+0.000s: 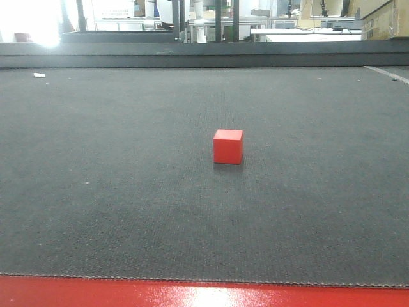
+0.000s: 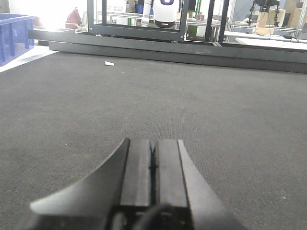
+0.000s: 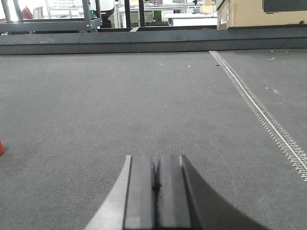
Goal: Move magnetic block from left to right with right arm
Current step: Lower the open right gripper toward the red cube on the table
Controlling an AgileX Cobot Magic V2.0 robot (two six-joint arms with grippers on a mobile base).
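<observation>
"Exterior front-facing view puts the red cube (image 1: 227, 146) alone on the dark mat (image 1: 96, 192), about mid-table, sitting flat with one face turned squarely toward us. Nothing is touching it."

"And the arms?"

"Neither shows from the front. On its own wrist camera the right gripper (image 3: 156, 159) is low over the mat with its fingers pressed together and nothing between them. The left gripper (image 2: 153, 143) is the same, clenched on nothing."

"So why is the right one sitting there?"

"My guess is it's parked, not yet started. A red sliver at the left edge of its view is probably the cube, so the cube lies off to its left, well apart. It would have to swing that way and spread its fingers first."

"Any boxes or bins about?"

"A blue crate (image 2: 14, 36) beyond the mat's far left corner; I can't see into it. A cardboard box (image 3: 240, 12) behind the far rail, only its side showing. And a white scrap (image 2: 109, 63) lies loose on the mat."
</observation>
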